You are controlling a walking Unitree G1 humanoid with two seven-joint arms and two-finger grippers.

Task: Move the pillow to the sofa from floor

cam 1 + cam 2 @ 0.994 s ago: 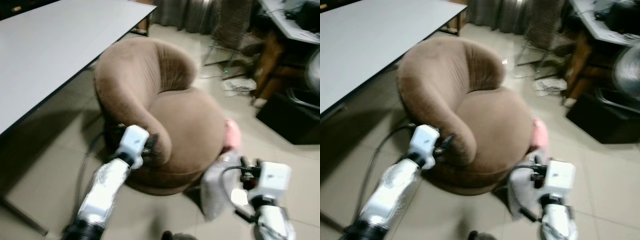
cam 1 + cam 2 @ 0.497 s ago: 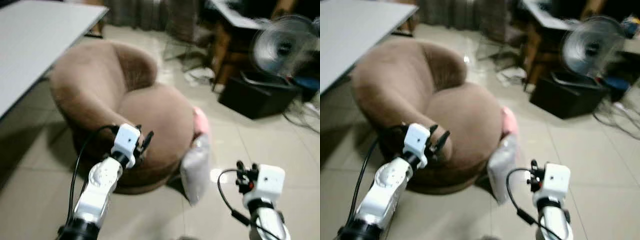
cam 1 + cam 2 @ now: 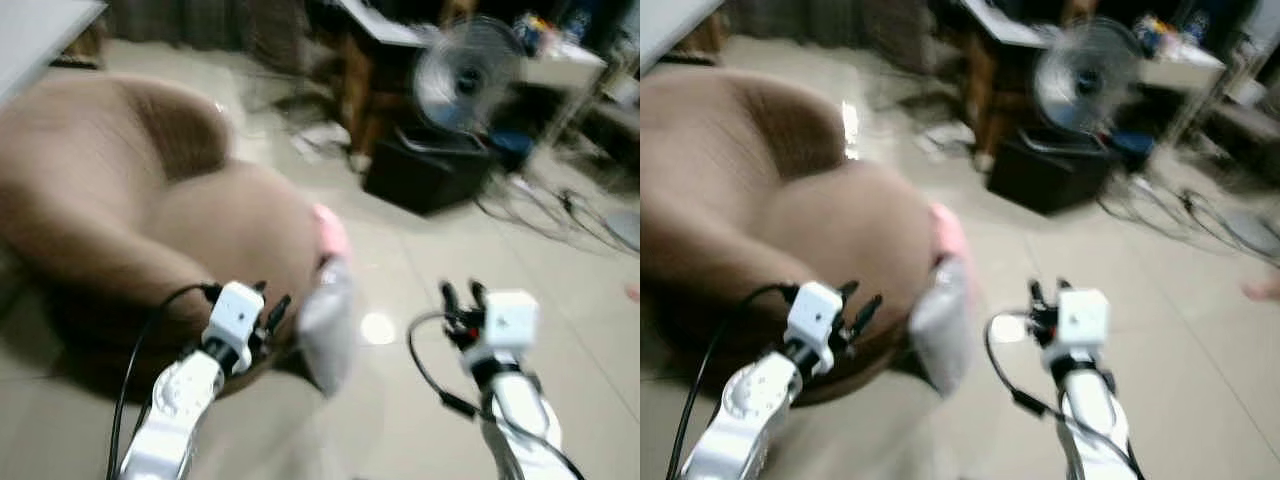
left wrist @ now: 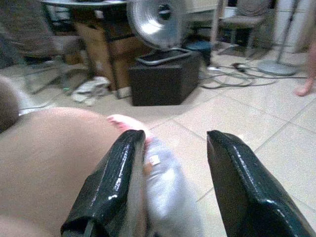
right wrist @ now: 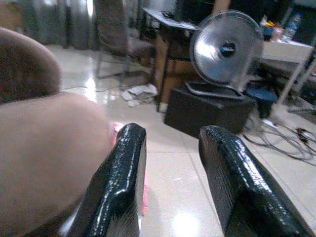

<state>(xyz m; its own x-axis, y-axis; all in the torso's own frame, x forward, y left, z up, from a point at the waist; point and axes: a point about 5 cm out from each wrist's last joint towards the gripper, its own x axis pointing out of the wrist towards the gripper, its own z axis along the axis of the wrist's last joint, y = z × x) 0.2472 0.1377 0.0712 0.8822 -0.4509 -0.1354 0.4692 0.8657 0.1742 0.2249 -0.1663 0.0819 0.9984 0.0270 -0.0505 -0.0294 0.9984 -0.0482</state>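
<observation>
A grey and pink pillow (image 3: 326,312) stands on edge on the tiled floor, leaning against the right side of the round brown sofa (image 3: 130,215). My left gripper (image 3: 272,312) hovers just left of the pillow, open, with nothing held; in the left wrist view the pillow (image 4: 165,182) lies between and below the black fingers (image 4: 111,185). My right gripper (image 3: 460,297) is raised to the right of the pillow, open and empty. The right wrist view has the sofa (image 5: 44,143) and a pink edge of the pillow (image 5: 118,127) beyond the fingers (image 5: 232,180).
A standing fan (image 3: 465,80) on a black box (image 3: 425,170) sits behind, near a dark desk. Cables (image 3: 540,205) trail over the tiles at right. A person's foot (image 4: 302,90) rests on the floor far right. A white table corner (image 3: 40,22) is at upper left.
The camera has swung right, so the sofa slides left and the fan comes to the middle. Both grippers stay open and empty near the pillow.
</observation>
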